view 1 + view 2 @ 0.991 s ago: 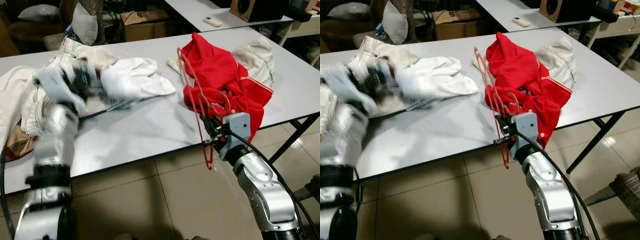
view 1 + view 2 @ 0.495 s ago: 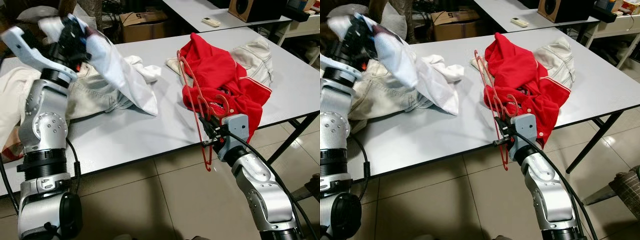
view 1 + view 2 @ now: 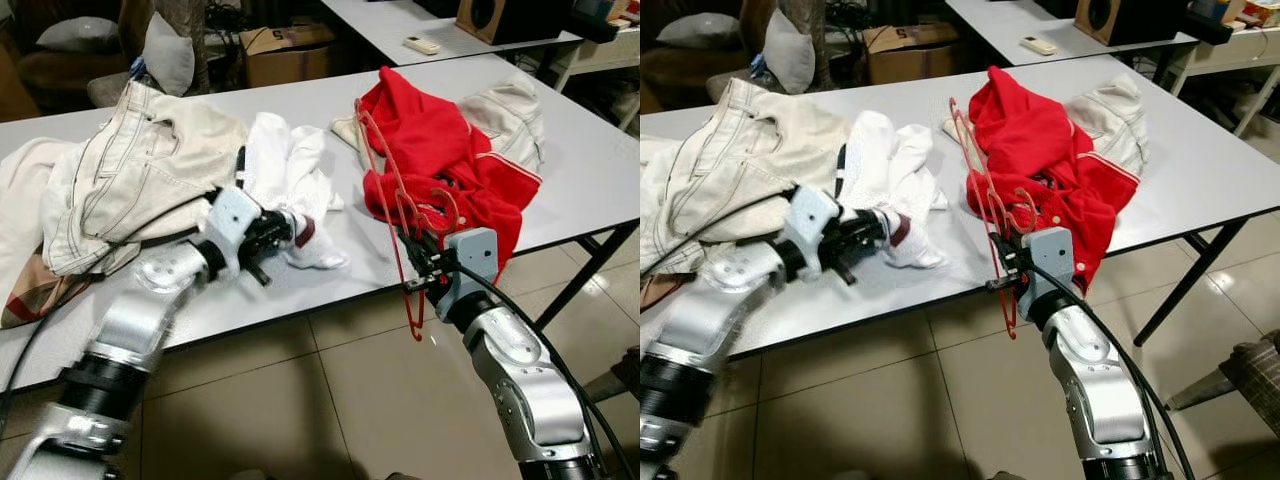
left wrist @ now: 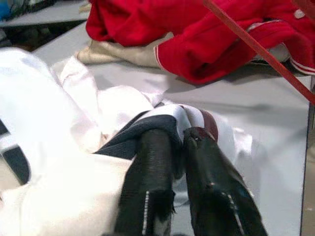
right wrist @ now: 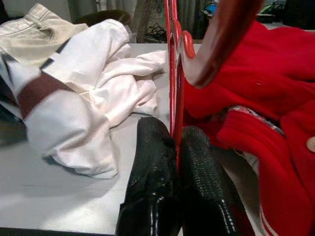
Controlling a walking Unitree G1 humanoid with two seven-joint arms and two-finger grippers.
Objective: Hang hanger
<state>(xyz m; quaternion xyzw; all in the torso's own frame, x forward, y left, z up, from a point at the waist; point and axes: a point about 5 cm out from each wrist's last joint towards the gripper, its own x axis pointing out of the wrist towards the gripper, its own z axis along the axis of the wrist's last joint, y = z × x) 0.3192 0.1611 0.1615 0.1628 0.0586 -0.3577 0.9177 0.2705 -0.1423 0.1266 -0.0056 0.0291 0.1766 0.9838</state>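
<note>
Beige trousers (image 3: 120, 190) sprawl over the left end of the table (image 3: 250, 280). Beside them the left claw (image 3: 278, 232) rests low on the tabletop, its fingers (image 4: 147, 182) pinched on a white shirt (image 3: 290, 185) at its dark trim. Further right, a red garment (image 3: 440, 160) lies heaped against a cream one (image 3: 515, 115). At the table's near edge the right claw (image 3: 418, 258) clamps the red hanger (image 3: 385, 190), which leans upright against the red garment, its lower end hanging past the edge.

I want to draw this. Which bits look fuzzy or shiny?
Left eye view: sharp, with pale glare on the floor tiles. Left wrist view: the red garment is soft, the left gripper clearer. Right wrist view: the red hanger up close is blurry, and the right gripper fingers shine.
</note>
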